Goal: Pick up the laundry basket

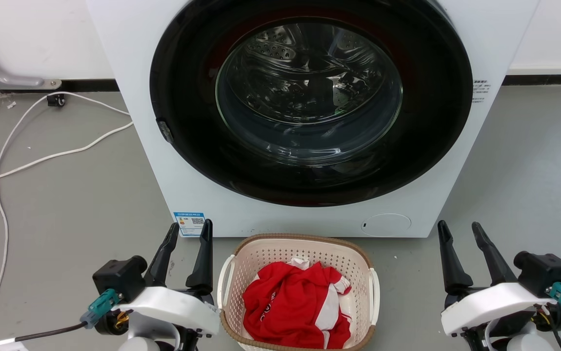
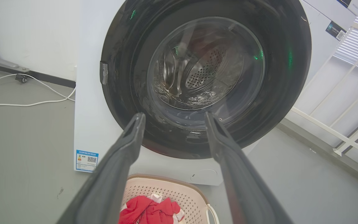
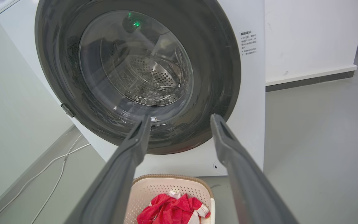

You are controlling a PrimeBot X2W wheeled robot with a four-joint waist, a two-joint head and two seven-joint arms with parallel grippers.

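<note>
Laundry basket (image 1: 280, 256) sits on the grey floor (image 1: 66, 219) just in front of the white washing machine (image 1: 153, 146), below its round, dark-ringed glass door (image 1: 310, 92), which is closed. The basket is cream and perforated, with a brown woven-look rim and a white handle (image 1: 224, 282) on each side. A crumpled red garment (image 1: 290, 302) with white parts lies inside it.

The left pincer (image 1: 191, 225) is at the basket's left side, its two dark fingers spread apart and holding nothing. In the head view its white wrist housing overlaps the basket's left rim, but contact cannot be judged. The right pincer (image 1: 458, 224) is well apart from the basket on its right, fingers likewise spread and empty. Both sets of fingers point toward the machine.

In the left wrist view the left pincer (image 2: 174, 114) frames the lower part of the door, with the basket low between its fingers. The right wrist view shows the right pincer (image 3: 180, 116) in much the same way.

A white cable (image 1: 17, 163) trails across the floor to the left of the machine, and a blue label (image 1: 189, 223) is stuck near the machine's lower left corner.
</note>
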